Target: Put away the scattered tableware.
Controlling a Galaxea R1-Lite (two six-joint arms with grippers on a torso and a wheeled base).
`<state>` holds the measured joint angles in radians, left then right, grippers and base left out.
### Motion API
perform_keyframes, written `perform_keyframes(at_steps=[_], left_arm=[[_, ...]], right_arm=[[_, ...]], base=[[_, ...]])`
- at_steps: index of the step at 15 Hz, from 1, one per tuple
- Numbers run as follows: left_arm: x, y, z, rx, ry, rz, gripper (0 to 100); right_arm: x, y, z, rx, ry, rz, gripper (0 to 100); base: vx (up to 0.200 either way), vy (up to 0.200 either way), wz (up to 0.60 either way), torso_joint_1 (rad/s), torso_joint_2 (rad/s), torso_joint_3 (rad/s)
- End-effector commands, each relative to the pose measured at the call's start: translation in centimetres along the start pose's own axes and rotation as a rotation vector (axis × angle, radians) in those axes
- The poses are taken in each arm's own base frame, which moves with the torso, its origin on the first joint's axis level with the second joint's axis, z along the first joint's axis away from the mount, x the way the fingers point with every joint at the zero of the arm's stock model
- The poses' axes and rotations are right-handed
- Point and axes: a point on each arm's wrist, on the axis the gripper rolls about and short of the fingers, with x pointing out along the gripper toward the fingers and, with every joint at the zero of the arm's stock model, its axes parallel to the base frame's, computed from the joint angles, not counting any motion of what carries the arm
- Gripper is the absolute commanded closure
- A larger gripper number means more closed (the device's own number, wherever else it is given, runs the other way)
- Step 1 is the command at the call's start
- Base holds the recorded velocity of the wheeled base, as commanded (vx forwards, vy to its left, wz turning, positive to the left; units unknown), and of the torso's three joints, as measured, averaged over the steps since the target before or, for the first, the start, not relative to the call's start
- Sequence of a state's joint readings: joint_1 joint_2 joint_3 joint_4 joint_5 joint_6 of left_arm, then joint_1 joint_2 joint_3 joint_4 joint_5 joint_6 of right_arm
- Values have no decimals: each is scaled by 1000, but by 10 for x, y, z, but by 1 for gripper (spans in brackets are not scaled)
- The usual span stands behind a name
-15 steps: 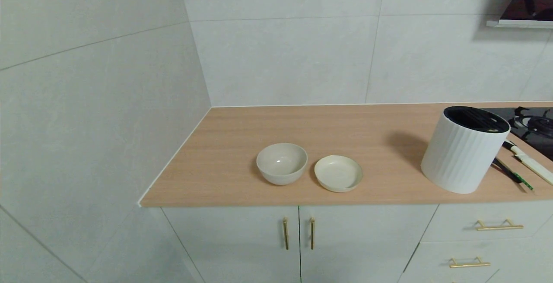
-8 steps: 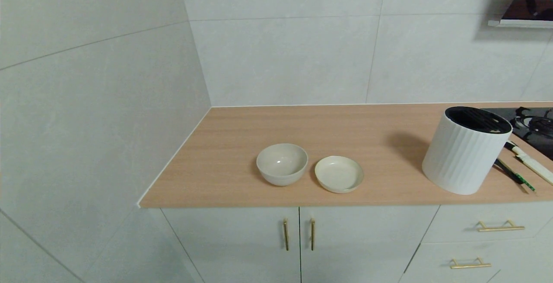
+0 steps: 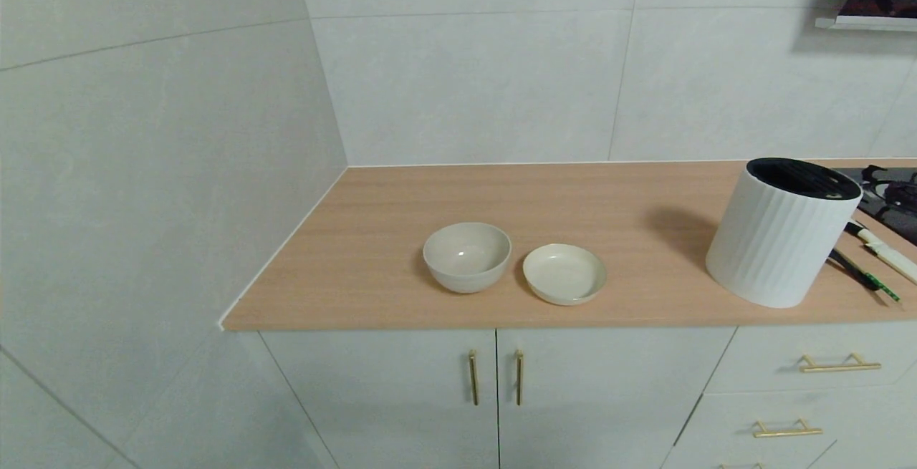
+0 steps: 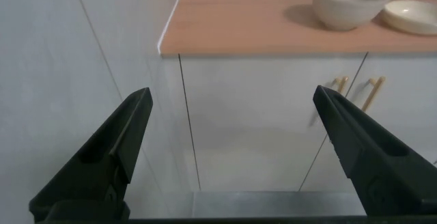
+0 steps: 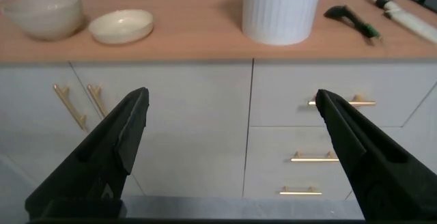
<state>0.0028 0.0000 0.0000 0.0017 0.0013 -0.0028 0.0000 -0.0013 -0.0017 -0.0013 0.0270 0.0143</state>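
A cream bowl and a shallow cream plate sit side by side near the front edge of the wooden counter. At the right end lie a cream-handled knife and a black and green utensil. My left gripper is open and holds nothing, below counter height in front of the cabinet, with the bowl and plate ahead of it. My right gripper is also open with nothing in it, facing the drawers below the white holder.
A tall white ribbed holder with a black slotted top stands right of the plate. A gas hob lies at the far right. Tiled walls close the counter's left and back. Cabinet doors and drawers with gold handles sit below.
The head camera has shifted, so the whole counter sits slightly higher in the picture. The bowl, plate and holder have kept their places on the counter.
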Motion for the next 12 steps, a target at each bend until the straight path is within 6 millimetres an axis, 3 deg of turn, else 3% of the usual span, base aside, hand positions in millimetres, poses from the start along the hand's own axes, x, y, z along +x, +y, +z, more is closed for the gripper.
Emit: perform_keyframes(at_steps=[1,12], left_arm=[[0,0,0,0,0,1,0],[0,0,0,0,0,1,0]], right_arm=[[0,0,0,0,1,1,0],[0,0,0,0,1,1,0]], base=[[0,0,0,-256,549,305],[0,0,0,-225,521,294]])
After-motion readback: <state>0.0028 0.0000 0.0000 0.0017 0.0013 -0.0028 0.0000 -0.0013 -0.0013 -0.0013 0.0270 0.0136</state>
